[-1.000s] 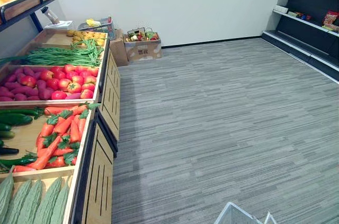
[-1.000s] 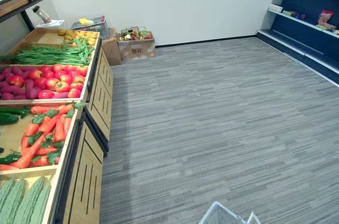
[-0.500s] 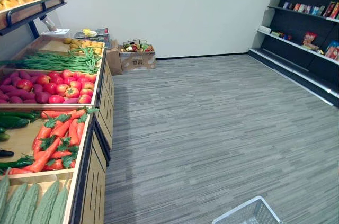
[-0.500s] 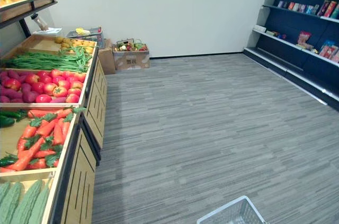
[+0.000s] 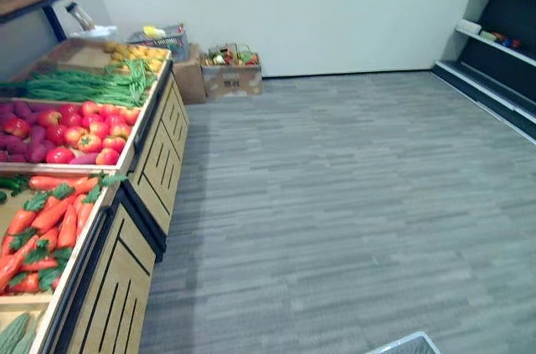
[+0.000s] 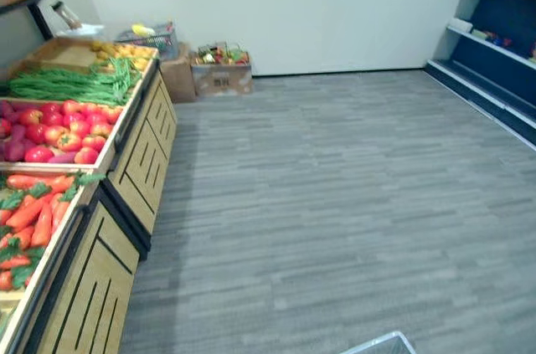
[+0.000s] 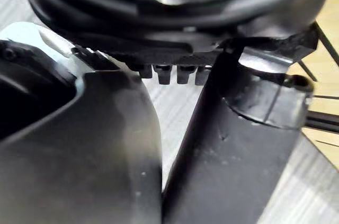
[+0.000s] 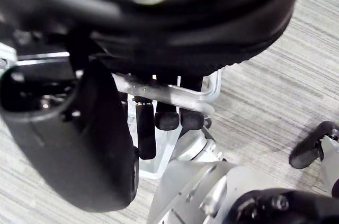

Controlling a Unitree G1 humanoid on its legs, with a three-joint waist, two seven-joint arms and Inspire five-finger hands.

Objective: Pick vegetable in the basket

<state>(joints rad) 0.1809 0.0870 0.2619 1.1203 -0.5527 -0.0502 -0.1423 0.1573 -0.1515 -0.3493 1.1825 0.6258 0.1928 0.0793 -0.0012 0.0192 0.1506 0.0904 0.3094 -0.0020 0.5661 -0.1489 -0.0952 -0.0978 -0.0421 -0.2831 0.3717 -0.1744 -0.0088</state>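
Note:
A wooden produce stand runs along the left. It holds carrots, tomatoes, green beans and the tips of pale green gourds. A corner of the white wire basket pokes up at the bottom right of the eye views. In the right wrist view my right hand is shut on the basket's pale handle, fingers curled under it. My left hand hangs by the stand's wooden side, fingers relaxed and holding nothing.
A cardboard box of produce stands against the far wall beside the stand. A grey plastic basket sits just past the stand's far end. Dark shelving lines the right wall. Grey striped floor lies open between them.
The camera has swung, so the whole picture has shifted and less of the white basket shows at the bottom. Nothing on the stand has moved.

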